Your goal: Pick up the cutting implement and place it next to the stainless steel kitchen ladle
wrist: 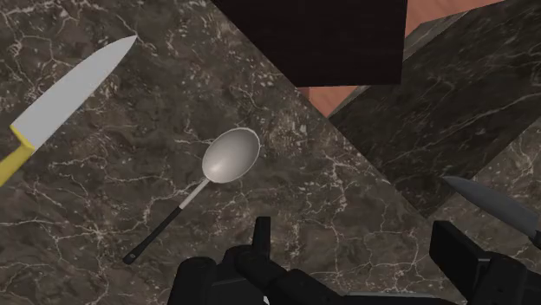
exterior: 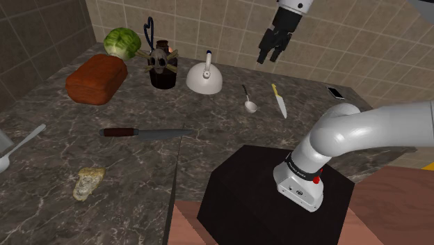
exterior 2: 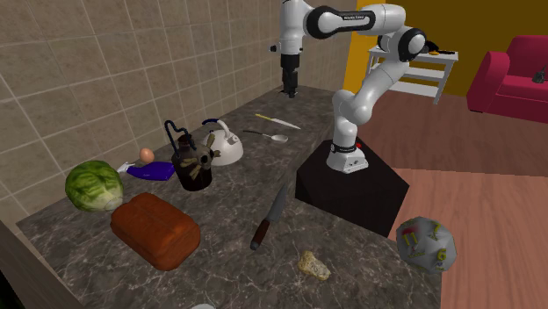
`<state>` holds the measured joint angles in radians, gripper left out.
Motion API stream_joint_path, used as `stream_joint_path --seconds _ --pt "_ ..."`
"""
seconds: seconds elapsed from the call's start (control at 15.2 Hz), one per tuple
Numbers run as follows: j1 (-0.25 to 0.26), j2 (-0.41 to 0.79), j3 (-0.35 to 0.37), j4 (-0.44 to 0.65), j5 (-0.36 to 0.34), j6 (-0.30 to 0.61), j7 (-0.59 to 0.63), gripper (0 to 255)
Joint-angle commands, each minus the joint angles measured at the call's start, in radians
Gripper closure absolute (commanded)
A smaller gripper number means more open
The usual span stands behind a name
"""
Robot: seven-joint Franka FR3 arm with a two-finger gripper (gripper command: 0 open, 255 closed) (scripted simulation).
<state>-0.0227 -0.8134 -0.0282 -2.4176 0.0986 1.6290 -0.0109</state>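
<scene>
Yellow-handled knife [wrist: 68, 100], grey ladle [wrist: 229, 159], dark white-veined counter [wrist: 87, 201]

Ladle [exterior: 247, 99]: small, grey metal bowl on a thin dark handle. Lies flat on the table with the bowl's hollow side up.

Yellow-handled knife [exterior: 279, 100]: pale blade. Lies flat just beside the ladle, roughly parallel to it and not touching. Its tip points the same way as the ladle's bowl.

Second knife [exterior: 147, 132]: reddish-brown handle, long grey blade. Lies flat near the table's edge, well apart from both, towards the shoulder view's left.
</scene>
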Motion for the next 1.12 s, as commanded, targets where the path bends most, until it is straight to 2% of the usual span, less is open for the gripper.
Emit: stream_joint_path --seconds 0.0,0.53,1.06 --pt "0.000 0.000 0.000 0.000 0.000 0.000 0.000 0" --pt "0.082 0.161 0.119 -0.028 0.072 0.216 0.036 0" --pt "0.147 0.377 0.238 0.014 0.105 0.417 0.074 0"
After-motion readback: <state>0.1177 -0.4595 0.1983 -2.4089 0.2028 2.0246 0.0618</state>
